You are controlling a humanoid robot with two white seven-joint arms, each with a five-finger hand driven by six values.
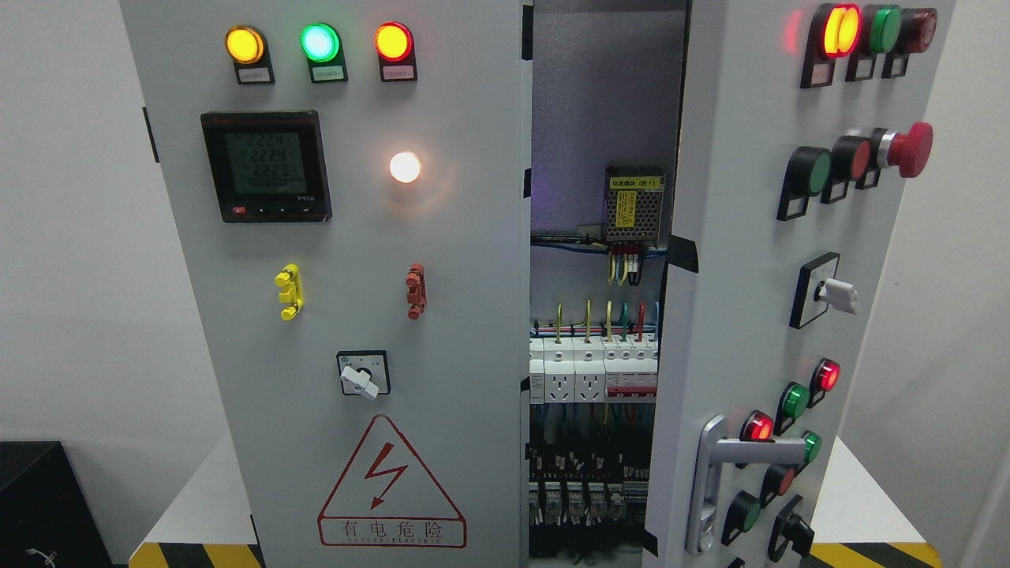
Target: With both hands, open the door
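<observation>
A grey electrical cabinet fills the head view. Its left door (331,315) is flush and closed, carrying three lit lamps, a digital meter (265,166), a rotary switch (363,374) and a red warning triangle (391,489). The right door (742,300) stands swung outward, angled toward me, with a silver lever handle (722,465) low on it and rows of buttons and lamps. Through the gap between the doors I see wiring, breakers and sockets (592,379). Neither of my hands shows anywhere in the picture.
The cabinet stands on a white platform (197,497) edged with yellow-black hazard tape (197,555). A black box (43,505) sits at the lower left. A red mushroom stop button (911,148) sticks out from the open right door. White walls flank both sides.
</observation>
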